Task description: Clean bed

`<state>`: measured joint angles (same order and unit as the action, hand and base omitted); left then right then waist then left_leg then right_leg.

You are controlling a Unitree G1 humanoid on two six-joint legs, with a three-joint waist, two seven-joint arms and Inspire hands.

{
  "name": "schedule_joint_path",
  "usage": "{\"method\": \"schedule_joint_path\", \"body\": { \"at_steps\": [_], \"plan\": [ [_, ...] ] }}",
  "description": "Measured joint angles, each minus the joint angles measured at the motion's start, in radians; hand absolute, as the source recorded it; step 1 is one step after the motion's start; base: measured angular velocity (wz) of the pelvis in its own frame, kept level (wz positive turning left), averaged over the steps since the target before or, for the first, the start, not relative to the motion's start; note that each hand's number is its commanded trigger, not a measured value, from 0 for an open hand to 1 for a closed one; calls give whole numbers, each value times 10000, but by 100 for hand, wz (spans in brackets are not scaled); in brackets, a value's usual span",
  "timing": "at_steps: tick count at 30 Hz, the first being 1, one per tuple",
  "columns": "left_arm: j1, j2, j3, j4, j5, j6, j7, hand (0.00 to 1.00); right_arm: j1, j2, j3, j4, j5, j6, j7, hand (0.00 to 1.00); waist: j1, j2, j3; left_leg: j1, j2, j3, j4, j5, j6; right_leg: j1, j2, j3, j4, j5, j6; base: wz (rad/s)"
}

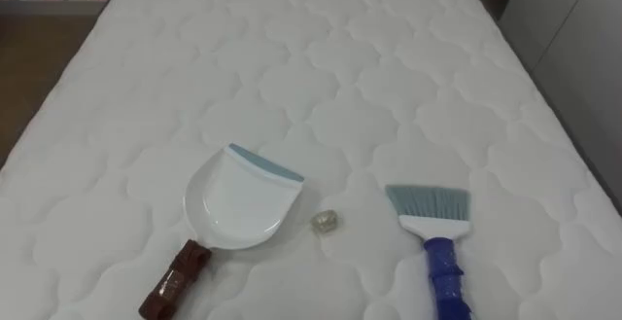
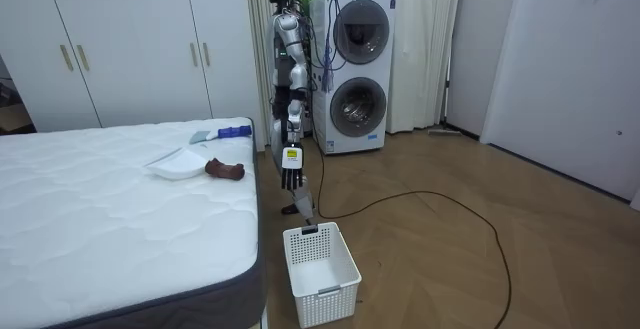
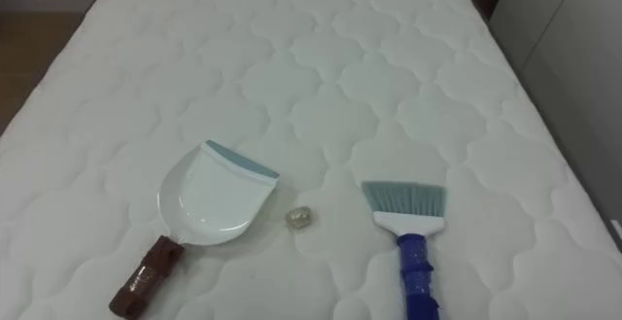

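A white dustpan point(image 1: 238, 203) with a brown handle lies on the white quilted mattress point(image 1: 292, 57), its lip pointing away from me. To its right lies a brush point(image 1: 435, 234) with grey bristles and a blue handle. A small crumpled scrap point(image 1: 326, 223) sits between them, touching neither. In the room view the dustpan point(image 2: 175, 164) and brush point(image 2: 225, 132) lie near the bed's edge, and I stand upright beside that edge. My left hand point(image 2: 289, 177) hangs at my side with relaxed fingers, holding nothing, well apart from the tools.
A white plastic basket point(image 2: 320, 269) stands on the wooden floor by the bed's corner, close to my feet. Two stacked washing machines point(image 2: 355, 69) are behind me, and white wardrobes point(image 2: 130, 39) line the wall past the bed.
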<state>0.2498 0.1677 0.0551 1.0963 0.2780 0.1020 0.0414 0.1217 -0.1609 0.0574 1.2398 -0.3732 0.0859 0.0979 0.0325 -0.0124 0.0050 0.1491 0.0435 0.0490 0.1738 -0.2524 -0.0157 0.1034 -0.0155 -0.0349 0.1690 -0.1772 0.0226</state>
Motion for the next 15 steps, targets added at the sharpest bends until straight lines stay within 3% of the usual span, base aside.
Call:
{"method": "schedule_joint_path", "body": {
  "at_steps": [15],
  "plan": [
    [-172, -1, 1, 3, 154, -433, 372, 0, -24, -60, -3, 3, -4, -451, -377, 0, 11, 59, -17, -47, 0, 4, -9, 1, 0, -79, -1, 13, 5, 0, 0, 0]
  ]
}}
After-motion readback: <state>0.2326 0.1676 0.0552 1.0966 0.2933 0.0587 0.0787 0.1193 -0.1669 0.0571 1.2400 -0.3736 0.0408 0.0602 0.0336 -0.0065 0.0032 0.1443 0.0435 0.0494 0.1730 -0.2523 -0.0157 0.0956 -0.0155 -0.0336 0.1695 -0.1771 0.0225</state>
